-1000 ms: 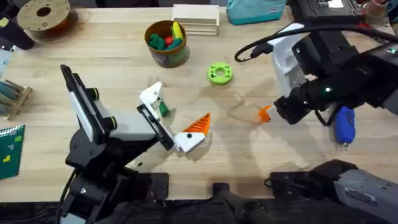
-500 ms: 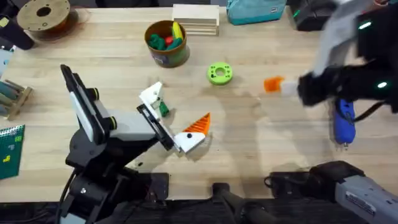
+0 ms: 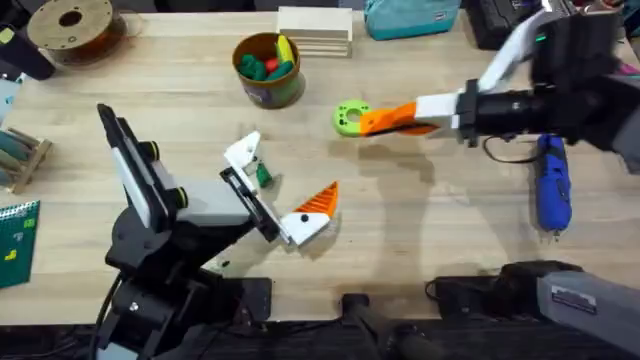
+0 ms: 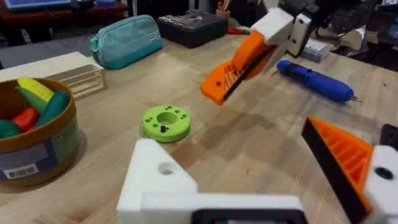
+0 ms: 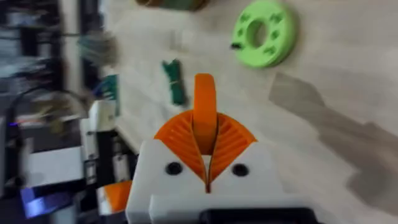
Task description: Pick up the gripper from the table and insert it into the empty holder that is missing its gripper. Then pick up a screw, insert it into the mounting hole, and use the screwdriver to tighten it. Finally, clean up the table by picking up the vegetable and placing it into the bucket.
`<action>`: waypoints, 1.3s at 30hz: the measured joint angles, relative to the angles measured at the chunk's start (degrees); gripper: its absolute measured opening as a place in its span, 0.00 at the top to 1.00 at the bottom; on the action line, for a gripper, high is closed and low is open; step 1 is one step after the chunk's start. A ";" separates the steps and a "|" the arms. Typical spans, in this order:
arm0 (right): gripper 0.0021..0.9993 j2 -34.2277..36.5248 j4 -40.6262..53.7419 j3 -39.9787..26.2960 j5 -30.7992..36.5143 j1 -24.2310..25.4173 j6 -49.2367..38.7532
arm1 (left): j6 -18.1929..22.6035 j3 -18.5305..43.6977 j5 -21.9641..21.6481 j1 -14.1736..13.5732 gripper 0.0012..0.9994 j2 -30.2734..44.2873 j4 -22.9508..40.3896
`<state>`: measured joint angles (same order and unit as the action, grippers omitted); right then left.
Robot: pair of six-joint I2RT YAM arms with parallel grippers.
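Alignment counts most now: with your right gripper [image 3: 392,119] pinching the gripper [image 5: 204,99] above the bench's middle, by the green ring [image 3: 351,118], carry it slowly, wedge squared, to the empty holder [image 3: 243,153] on your spread left gripper [image 3: 283,180] nearer the front edge.

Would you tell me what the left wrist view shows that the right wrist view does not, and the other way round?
Left wrist view, not right wrist: the screwdriver lying on the table, a teal pouch, and the empty holder.
Right wrist view, not left wrist: the vegetable on the table.
Both: the green ring, the right gripper and the gripper pinched between its pads.
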<state>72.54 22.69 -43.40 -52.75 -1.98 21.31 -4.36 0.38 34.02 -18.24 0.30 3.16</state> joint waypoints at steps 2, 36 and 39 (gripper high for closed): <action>0.98 2.27 -0.50 0.02 -4.61 -1.82 1.48 | 0.00 0.00 0.00 0.00 0.01 0.00 0.00; 0.98 13.02 -23.86 0.07 -20.52 -22.19 21.78 | -1.51 0.00 11.91 0.00 0.01 0.00 0.48; 0.98 14.39 -28.11 0.07 -20.63 -23.01 23.82 | -1.53 0.00 11.27 0.13 0.01 0.02 0.48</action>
<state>86.93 -5.43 -43.33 -73.38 -24.99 45.13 -5.89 0.38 45.29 -18.11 0.32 3.64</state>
